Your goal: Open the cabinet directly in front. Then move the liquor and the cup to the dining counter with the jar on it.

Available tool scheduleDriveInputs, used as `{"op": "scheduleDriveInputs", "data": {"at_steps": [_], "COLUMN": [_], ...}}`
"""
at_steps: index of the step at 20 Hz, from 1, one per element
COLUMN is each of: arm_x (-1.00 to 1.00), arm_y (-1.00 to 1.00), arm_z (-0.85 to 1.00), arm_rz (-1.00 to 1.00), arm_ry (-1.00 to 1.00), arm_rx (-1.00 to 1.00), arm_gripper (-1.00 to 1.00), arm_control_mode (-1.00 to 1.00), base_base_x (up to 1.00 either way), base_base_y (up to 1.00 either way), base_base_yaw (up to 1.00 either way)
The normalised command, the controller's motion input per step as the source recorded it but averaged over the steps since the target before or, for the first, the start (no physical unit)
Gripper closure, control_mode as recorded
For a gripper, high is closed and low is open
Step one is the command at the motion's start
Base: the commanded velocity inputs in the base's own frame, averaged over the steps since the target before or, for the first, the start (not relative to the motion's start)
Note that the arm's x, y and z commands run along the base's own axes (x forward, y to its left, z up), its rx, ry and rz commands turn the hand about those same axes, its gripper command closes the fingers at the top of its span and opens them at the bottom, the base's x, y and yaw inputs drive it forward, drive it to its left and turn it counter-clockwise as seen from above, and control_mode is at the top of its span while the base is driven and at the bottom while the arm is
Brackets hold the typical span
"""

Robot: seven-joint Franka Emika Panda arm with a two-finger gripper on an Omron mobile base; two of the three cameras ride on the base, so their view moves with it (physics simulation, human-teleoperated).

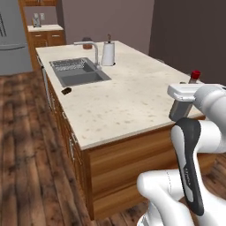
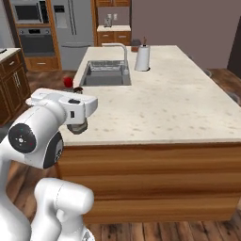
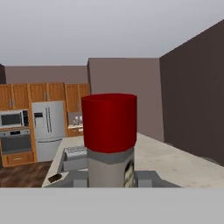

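My gripper is shut on the liquor, a grey-clear bottle with a red cap that stays upright. In the right base view the cap peeks out behind the white hand, where the gripper holds it. The bottle hangs by the near end of the dining counter, a beige speckled island. At its far end, behind the faucet, stands the jar with brownish contents. The hand view looks past the bottle along the counter.
A steel sink with a curved faucet is set into the island, and a white paper-towel roll stands beside it. A small dark object lies near the sink. Fridge and oven stand beyond.
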Motion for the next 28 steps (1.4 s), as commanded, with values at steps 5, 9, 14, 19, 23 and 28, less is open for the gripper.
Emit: {"op": "scheduleDriveInputs", "data": {"at_steps": [5,9,14,19,23,28], "arm_x": [0.00,0.00,0.00,0.00,0.00,0.00], "arm_y": [0.00,0.00,0.00,0.00,0.00,0.00], "arm_z": [0.00,0.00,0.00,0.00,0.00,0.00], "arm_rz": [0.00,0.00,0.00,0.00,0.00,0.00], "arm_ry": [0.00,0.00,0.00,0.00,0.00,0.00], "arm_rx": [0.00,0.00,0.00,0.00,0.00,0.00], "arm_gripper": [1.00,1.00,1.00,1.00,1.00,1.00], "arm_control_mode": [1.00,1.00,1.00,1.00,1.00,1.00], "base_base_x": [-0.27,-0.26,-0.12,0.00,0.00,0.00], "base_base_y": [0.00,0.00,0.00,-0.01,-0.73,-1.00], "base_base_yaw": [0.21,0.22,0.10,0.03,0.00,0.00]}}
